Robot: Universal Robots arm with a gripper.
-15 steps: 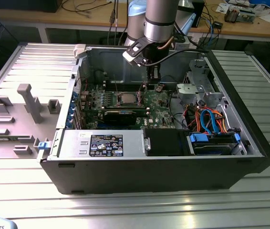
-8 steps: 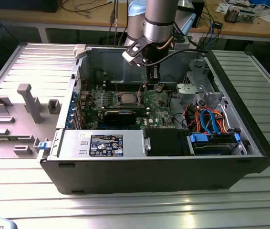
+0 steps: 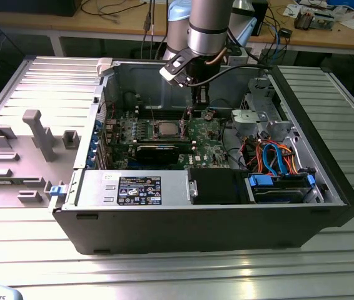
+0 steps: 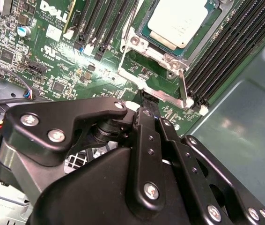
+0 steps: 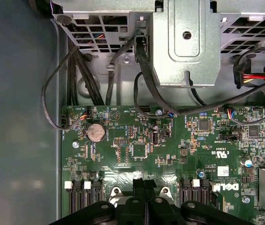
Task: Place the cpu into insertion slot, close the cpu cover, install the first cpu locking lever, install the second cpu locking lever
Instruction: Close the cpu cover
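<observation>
The cpu [image 4: 177,21], a flat square chip with a silvery top, lies in the insertion slot [image 4: 125,65] on the green board; in the exterior view the cpu [image 3: 164,129] sits mid-board. The silver cpu cover [image 4: 139,42] lies flat, framing the chip. A thin metal locking lever [image 4: 183,86] runs along the socket's side beside the memory slots. My gripper [image 4: 147,99] is shut with nothing between its fingers, its tip just off the socket's edge by a second silver bar. The gripper [image 5: 144,183] and gripper [image 3: 200,99] hover over the board, to the exterior view's right of the chip.
Long black memory slots [image 4: 226,51] flank the socket. A black expansion card [image 3: 157,152] lies in front of it. A metal drive bracket [image 5: 186,42] and black cables [image 5: 142,70] hang near the board's edge. The case walls [image 3: 133,78] enclose everything; blue and orange cables [image 3: 277,156] sit at the right.
</observation>
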